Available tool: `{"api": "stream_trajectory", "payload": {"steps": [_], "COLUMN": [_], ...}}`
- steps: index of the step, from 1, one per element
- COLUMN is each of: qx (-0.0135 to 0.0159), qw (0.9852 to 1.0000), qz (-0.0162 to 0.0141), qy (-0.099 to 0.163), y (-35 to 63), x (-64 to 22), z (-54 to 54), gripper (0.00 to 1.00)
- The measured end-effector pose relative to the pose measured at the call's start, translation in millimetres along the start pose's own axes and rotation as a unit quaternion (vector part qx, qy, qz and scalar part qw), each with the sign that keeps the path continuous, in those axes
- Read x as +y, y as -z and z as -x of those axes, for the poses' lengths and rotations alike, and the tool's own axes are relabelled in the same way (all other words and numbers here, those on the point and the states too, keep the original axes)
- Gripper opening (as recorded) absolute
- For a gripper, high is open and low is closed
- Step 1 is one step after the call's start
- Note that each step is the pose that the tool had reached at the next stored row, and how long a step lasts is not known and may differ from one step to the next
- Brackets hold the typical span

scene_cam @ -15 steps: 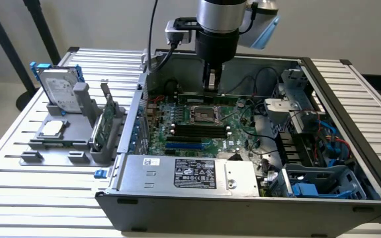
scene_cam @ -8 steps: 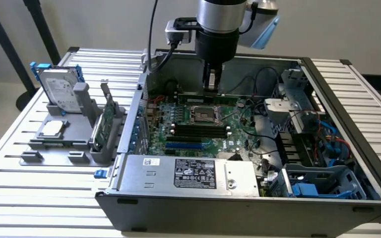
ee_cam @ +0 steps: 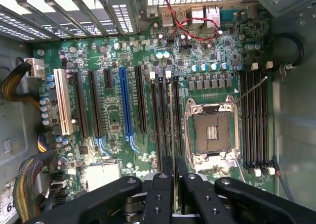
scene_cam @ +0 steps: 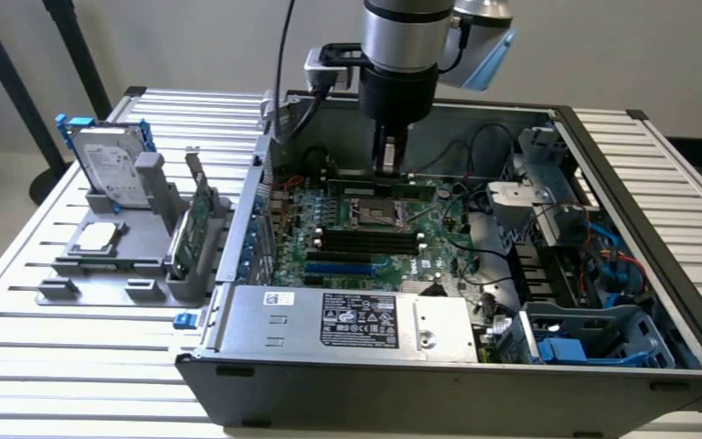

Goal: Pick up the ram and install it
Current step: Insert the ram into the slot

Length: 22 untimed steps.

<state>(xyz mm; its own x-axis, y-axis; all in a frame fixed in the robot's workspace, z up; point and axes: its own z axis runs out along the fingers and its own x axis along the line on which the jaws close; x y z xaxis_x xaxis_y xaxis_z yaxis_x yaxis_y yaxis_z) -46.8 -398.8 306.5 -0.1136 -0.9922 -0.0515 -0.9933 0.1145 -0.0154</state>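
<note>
Claw is clenched narrowly on the ram, over the motherboard.

— Where's the arm?
— Straight above the motherboard. Its silver section stands vertical and the black wrist below it points down at the board.
— And the gripper?
— Low over the motherboard, inside the board's edges. The jaws are drawn almost together.
— Holding anything?
— Yes, the two black fingers pinch the ram by its upper edge, and the stick hangs level over the motherboard.
</note>
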Motion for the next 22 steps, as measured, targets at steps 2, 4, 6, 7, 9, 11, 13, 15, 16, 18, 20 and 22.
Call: {"api": "stream_trajectory", "payload": {"steps": [2, 4, 6, 7, 9, 11, 13, 15, 16, 18, 20, 22], "qx": [0.0, 0.0, 0.0, 0.0001, 0.0003, 0.0002, 0.0002, 0.0002, 0.0002, 0.0002, 0.0002, 0.0003], "qw": [1.0, 1.0, 0.9999, 0.9999, 0.9998, 0.9997, 0.9996, 0.9996, 0.9996, 0.9996, 0.9996, 0.9996], "qz": [0.0001, 0.0004, 0.0023, 0.0036, 0.0063, 0.0067, 0.0069, 0.0069, 0.0069, 0.0069, 0.0073, 0.0082], "qy": [0.002, 0.006, 0.012, 0.015, 0.02, 0.025, 0.027, 0.027, 0.027, 0.027, 0.027, 0.027], "y": [-3.7, -7.3, -10.9, -12.5, -15.9, -19.5, -23.1, -26.7, -28.6, -32.2, -35.8, -39.3], "x": [0.1, 0.1, 0.0, 0.0, -0.1, 0.0, 0.0, 0.0, 0.0, 0.1, 0.2, 0.2], "z": [-0.3, -0.9, -2.5, -3.2, -4.6, -5.1, -5.4, -5.5, -5.6, -5.8, -6.0, -6.2], "gripper": [0.14, 0.14, 0.14, 0.14, 0.14, 0.14, 0.14, 0.14, 0.14, 0.14, 0.14, 0.14]}}
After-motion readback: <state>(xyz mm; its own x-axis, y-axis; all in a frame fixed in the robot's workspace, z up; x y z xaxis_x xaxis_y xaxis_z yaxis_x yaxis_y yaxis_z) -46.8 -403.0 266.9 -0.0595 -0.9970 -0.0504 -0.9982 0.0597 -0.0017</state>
